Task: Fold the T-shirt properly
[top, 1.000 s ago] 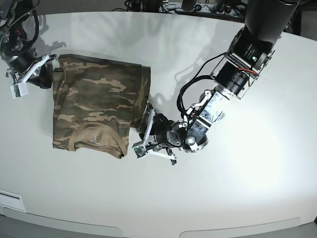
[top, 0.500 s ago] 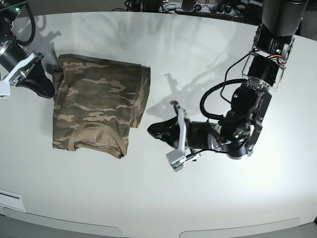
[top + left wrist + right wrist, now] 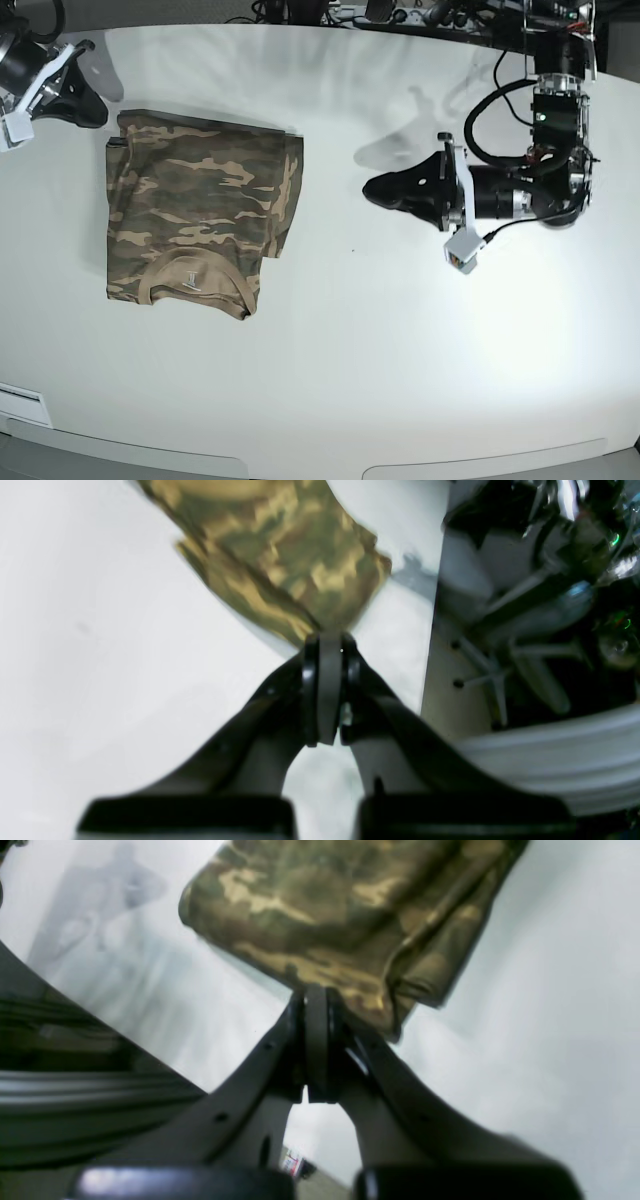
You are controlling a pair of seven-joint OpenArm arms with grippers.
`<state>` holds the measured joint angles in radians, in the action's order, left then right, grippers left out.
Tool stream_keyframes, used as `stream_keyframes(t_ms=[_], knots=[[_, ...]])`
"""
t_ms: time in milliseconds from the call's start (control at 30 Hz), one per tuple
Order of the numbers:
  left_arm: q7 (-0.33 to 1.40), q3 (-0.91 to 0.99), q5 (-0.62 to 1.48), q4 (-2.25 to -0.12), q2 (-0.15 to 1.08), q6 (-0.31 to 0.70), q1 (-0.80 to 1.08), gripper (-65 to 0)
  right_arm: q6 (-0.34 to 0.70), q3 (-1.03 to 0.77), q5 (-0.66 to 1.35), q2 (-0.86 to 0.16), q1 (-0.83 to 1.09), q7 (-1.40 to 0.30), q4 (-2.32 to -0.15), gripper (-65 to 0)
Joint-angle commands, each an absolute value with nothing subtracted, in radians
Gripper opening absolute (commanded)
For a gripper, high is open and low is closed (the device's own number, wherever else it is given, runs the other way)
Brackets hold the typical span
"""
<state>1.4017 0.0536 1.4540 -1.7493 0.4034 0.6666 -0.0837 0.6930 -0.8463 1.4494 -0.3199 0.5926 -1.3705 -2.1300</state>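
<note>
On my base view the T-shirt (image 3: 195,215) lies folded into a rough rectangle on the left part of the white table (image 3: 330,380). Its tan collar (image 3: 195,283) sits at the near edge, facing me, and one side edge shows doubled layers of cloth. It lies flat and nothing is touching it.

The right gripper (image 3: 88,108) is at the far left corner of the table, just beyond the shirt's far left corner and clear of the cloth. In its wrist view the jaws are pressed together with nothing between them, and a corner of the shirt (image 3: 350,920) shows past their tips.

The left gripper (image 3: 378,187) is out over bare table to the right of the shirt, well apart from it, pointing toward it. Its jaws are likewise closed on nothing. In its wrist view the shirt (image 3: 280,555) appears blurred in the distance.

A small white block (image 3: 461,252) hangs below that arm, with black cables (image 3: 490,105) looping above it. Both arms cast soft shadows on the table. Beyond the far edge I see dark clutter and cables (image 3: 400,12), too blurred to name. A small white label (image 3: 20,405) sits at the near left edge. Nothing lies between either gripper and the shirt.
</note>
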Motion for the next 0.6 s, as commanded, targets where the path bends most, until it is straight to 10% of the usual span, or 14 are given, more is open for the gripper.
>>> stream_keyframes(t_ms=[0, 567], knots=[[1.396, 0.07, 1.484, -1.809, 0.436, 0.669, -0.06, -65.0, 0.698, -0.865, 1.484, -0.335, 0.625, -1.352, -2.172, -65.0], [1.396, 0.386, 1.484, -2.356, 0.562, 0.658, 0.78, -65.0, 0.698, -0.955, 1.484, -0.281, 1.032, -1.396, -2.281, -65.0]])
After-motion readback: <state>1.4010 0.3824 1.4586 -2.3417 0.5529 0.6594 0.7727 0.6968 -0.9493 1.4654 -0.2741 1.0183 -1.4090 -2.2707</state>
